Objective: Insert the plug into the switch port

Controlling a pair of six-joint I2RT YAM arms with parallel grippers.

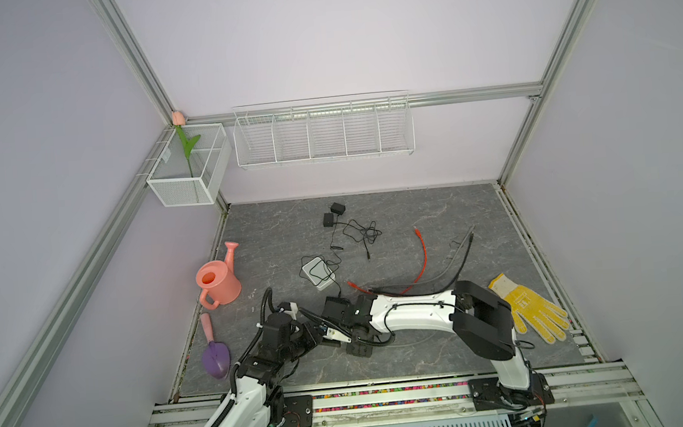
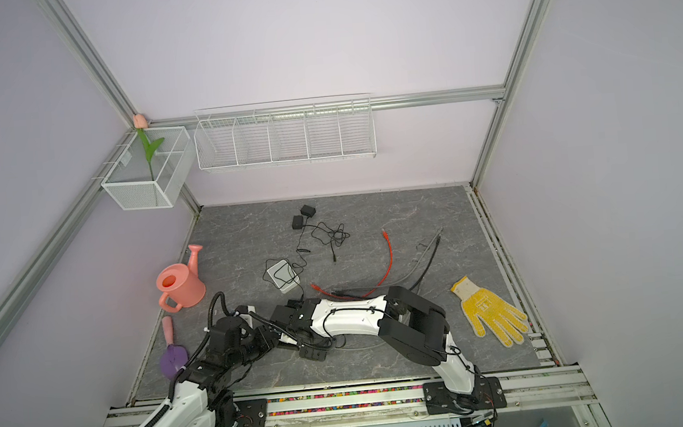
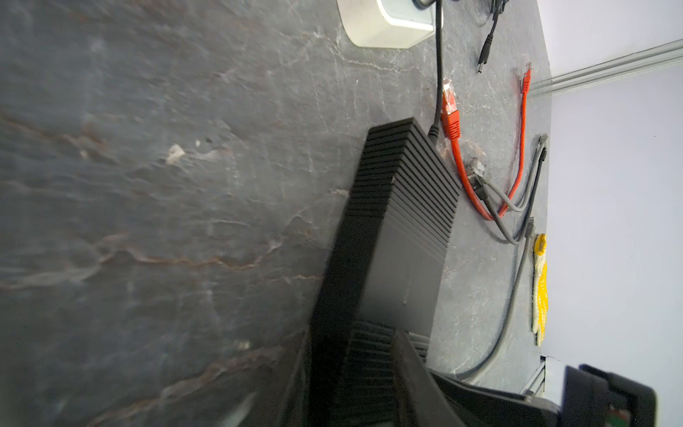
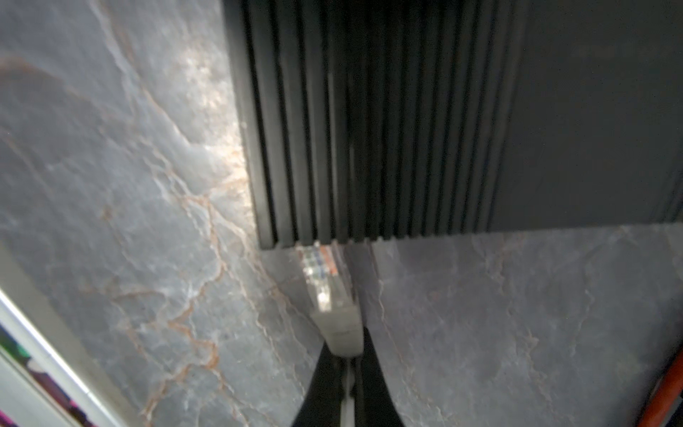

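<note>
**Plug [image 4: 325, 284] was at the switch [image 4: 369, 129] but not all the way in**

The clear plug was pinched tight by the right fingers [image 4: 319, 392], which held it by its grey back end. Its tip touched the near edge of the black switch, right under the ribbed top. Most of the clear part showed outside the switch. The port was hidden under that edge. So I could not tell if the tip was a little way inside or only pressed against the front.

The left fingers [image 3: 414, 384] were closed part-way on one end of the switch and gripped it, so it would not slide away. The switch was on the grey desk [image 4: 111, 185]. I could not tell if it lay flat or was tipped up a bit.

The early jobs looked done: the plug was picked up, the switch was held, and the two were lined up and touching. What was left, I think, was the push. The plug needed to go straight in until almost none of the clear part showed. After that, both sets of fingers could let go.

A red cable [image 3: 452, 122] lay just beside the far end of the switch, and a black wire [image 3: 438, 74] met the switch next to it. A white box [image 3: 388, 29] sat past that far end. A yellow glove [image 3: 540, 288] lay well away from the switch. None of them was in the plug's way.
</note>
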